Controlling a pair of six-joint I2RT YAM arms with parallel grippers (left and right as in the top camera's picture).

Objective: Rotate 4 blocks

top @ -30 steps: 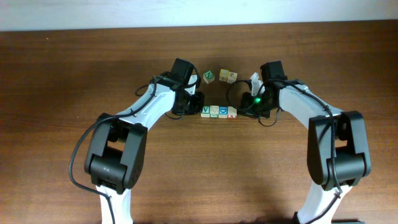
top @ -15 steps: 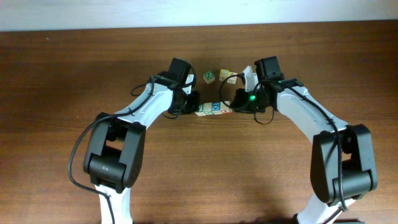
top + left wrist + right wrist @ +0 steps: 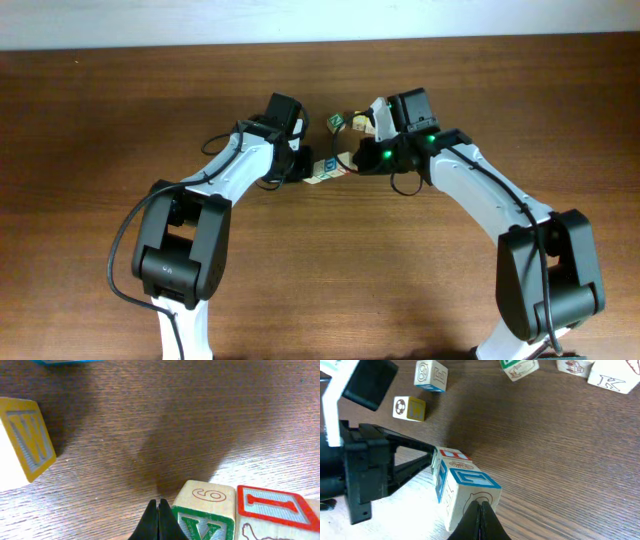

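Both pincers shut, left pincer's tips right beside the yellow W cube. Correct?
Wrong cube. The left pincer, shut like the right pincer, has its tips beside the green V cube at the row's end; the yellow W cube lies apart, off to the side. The left wrist view shows it.

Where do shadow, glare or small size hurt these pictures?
Left wrist: a dark shadow lies on the table just beyond the shut left gripper. Overhead: the blocks are too small to read. Right wrist: glare pales the table lower left.
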